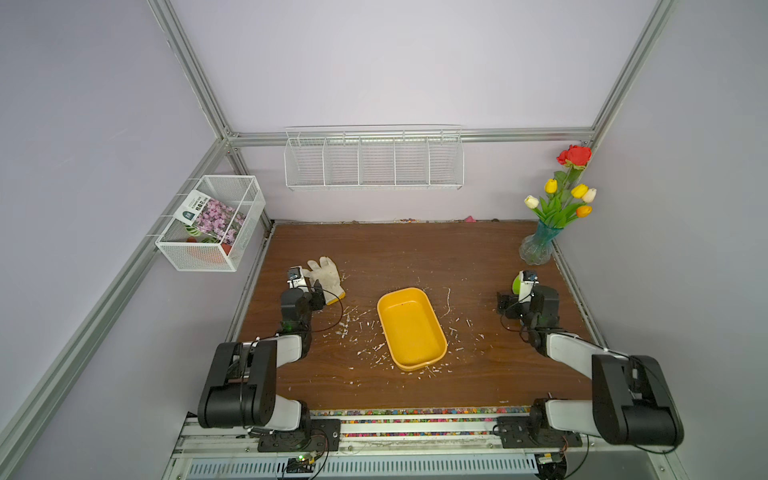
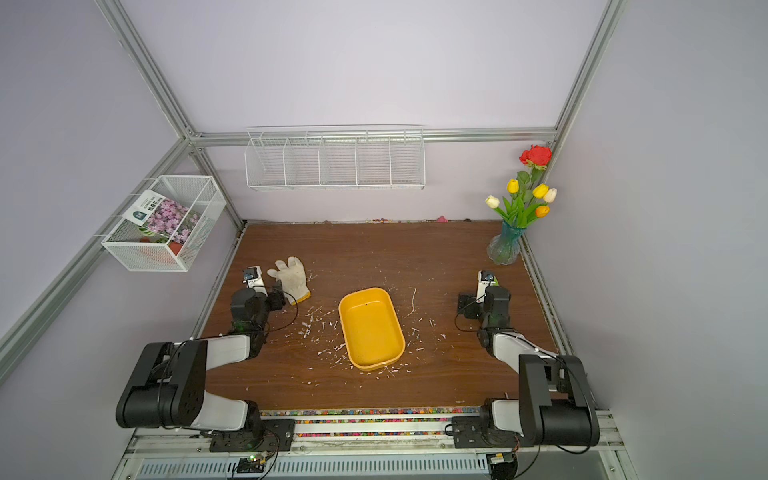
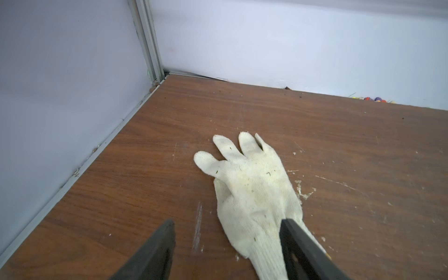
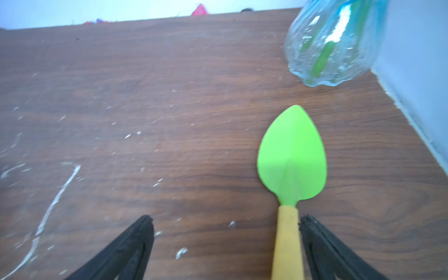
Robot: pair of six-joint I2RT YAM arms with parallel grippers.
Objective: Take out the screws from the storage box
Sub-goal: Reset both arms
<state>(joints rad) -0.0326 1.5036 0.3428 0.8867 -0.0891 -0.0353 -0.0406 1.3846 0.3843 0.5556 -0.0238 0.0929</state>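
Storage box (image 1: 411, 332) sits mid-table (image 1: 415, 257), long side running away from the arms, white flakes (image 1: 347, 328) scattered around it. It's between the two grippers and well apart from both. Honestly can't make out any screws in it from the top views.

The left gripper (image 3: 228, 223) is spread wide over the cuff of a white glove (image 3: 252, 189), not pinching it. The right gripper (image 4: 226, 218) is gaping too. A green trowel (image 4: 292, 155) has its yellow handle just beside one finger, not clamped.
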